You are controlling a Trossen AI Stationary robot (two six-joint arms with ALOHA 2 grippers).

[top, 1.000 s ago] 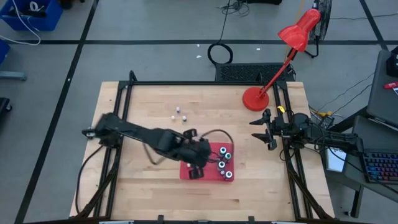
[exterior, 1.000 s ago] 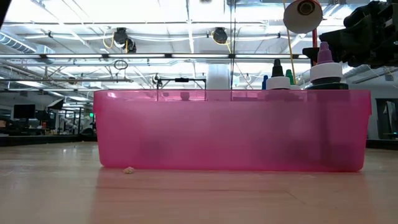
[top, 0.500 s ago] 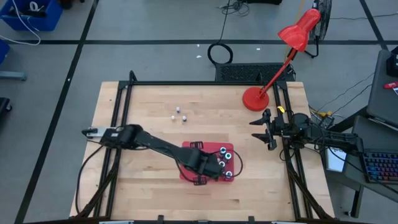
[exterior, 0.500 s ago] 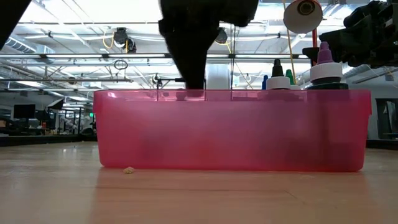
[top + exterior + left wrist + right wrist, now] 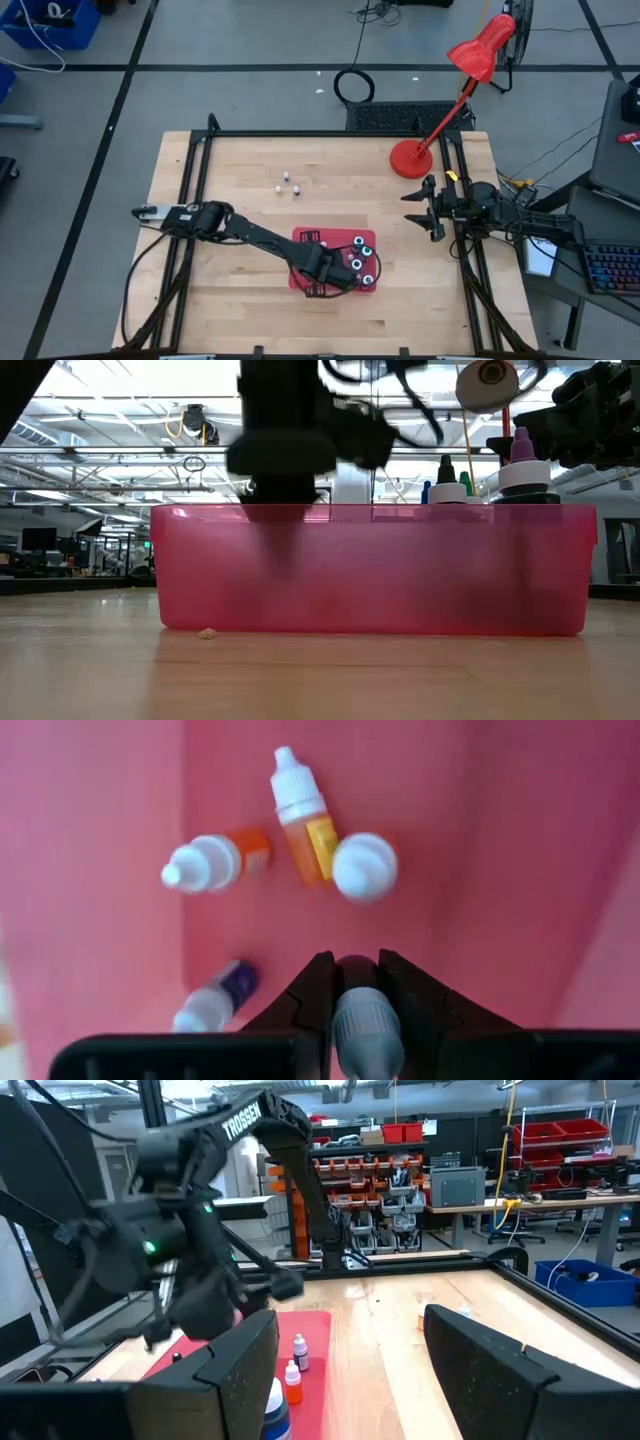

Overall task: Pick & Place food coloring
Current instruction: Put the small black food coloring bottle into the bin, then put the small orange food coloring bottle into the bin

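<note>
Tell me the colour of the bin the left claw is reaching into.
Translucent pink bin, clearest in the low view; the left claw holds a small bottle over it.

The only readable lettering is the white word "TROSSEN" on the dark left arm (image 5: 262, 1118), printed along its link above the pink tray (image 5: 320, 1342).

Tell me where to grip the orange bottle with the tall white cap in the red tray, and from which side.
Take the orange bottle by its white cap, coming straight down from above. It appears to lie on its side in the red tray. A white-capped neighbour sits close beside its body, so a sideways approach would likely bump that one.
</note>
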